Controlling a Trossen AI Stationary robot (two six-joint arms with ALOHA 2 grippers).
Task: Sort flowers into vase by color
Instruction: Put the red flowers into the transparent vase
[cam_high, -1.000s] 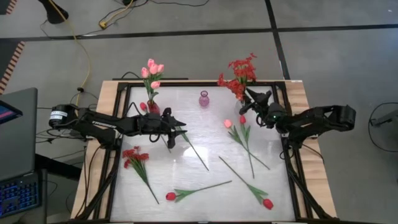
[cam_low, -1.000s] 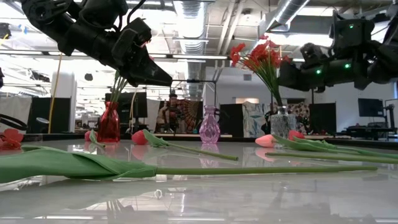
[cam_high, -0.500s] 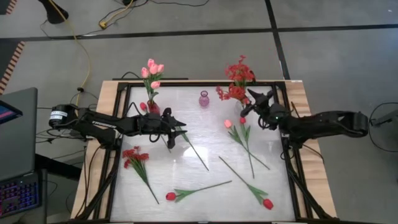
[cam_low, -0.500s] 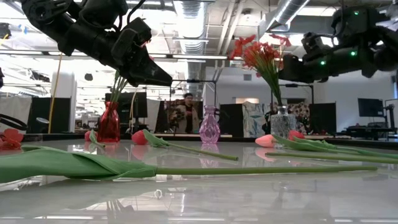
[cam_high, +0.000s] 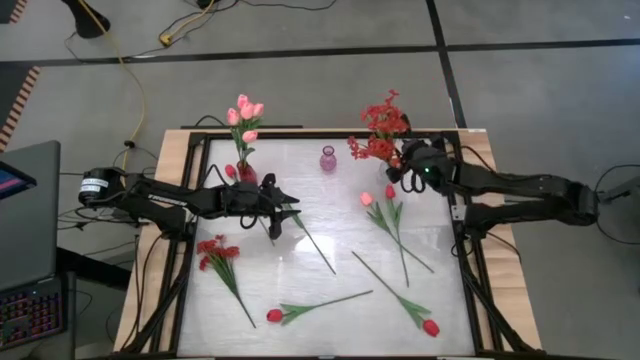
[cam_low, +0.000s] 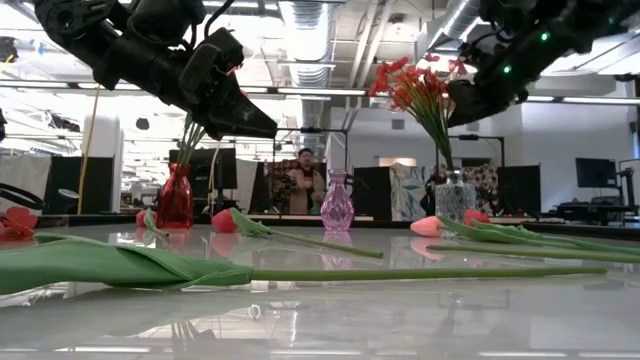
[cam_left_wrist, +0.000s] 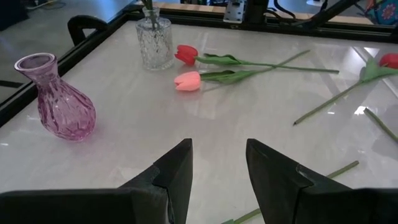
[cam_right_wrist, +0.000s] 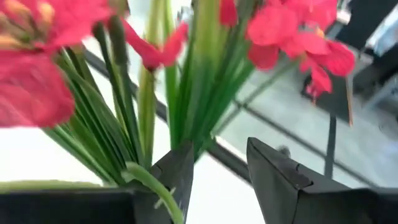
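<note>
A glossy white table in a black frame, seen from above. Three small vases stand along its far edge. A red glass vase holds pale pink tulips. A ribbed, bulbous purple glass vase holds nothing. A clear cut-glass vase holds a spray of small red blossoms on thin green stems.

The right gripper hovers just beside that spray, near the clear vase. In its wrist view the two dark, wedge-shaped fingers stand apart with green stems close in front of them; whether they grip any stem cannot be told.

The left gripper hangs above the table near the red vase, its dark fingers parted around nothing.

Loose flowers lie flat on the table: a second red spray near the left edge, a pink tulip and a red tulip side by side right of centre, and two more red tulips with long leafy stems along the near edge.
</note>
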